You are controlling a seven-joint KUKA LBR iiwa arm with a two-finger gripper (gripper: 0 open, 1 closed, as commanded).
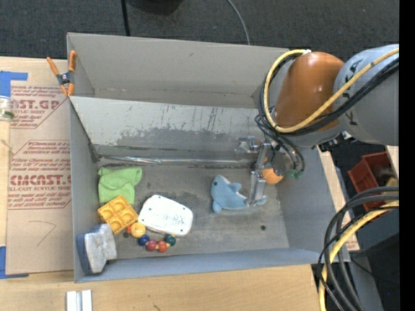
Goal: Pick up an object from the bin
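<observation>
The blue whale-shaped toy (225, 196), rounded and soft-looking, lies unlifted on the floor of the grey metal bin (162, 118), toward 4 o'clock. The end effector (259, 188) stands at the toy's 3 o'clock edge; open or closed, I cannot tell. The grasp and lift look still to be done. Toward 8 o'clock lie a glossy white oval case (166, 216) and a crumpled green cloth (118, 183).

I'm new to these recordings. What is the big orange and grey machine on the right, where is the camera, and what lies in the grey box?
The machine is a robot arm reaching in from the right. Its job is to lift one thing out of the grey metal bin. The single camera looks down from above, slightly to one side. The arm's claw is down on the bin floor, at the right edge of a blue whale-shaped toy. Whether it grips the toy cannot be told. At the lower left lie a green cloth, a yellow waffle-like toy, a white oval piece, some coloured beads and a grey block.
</observation>
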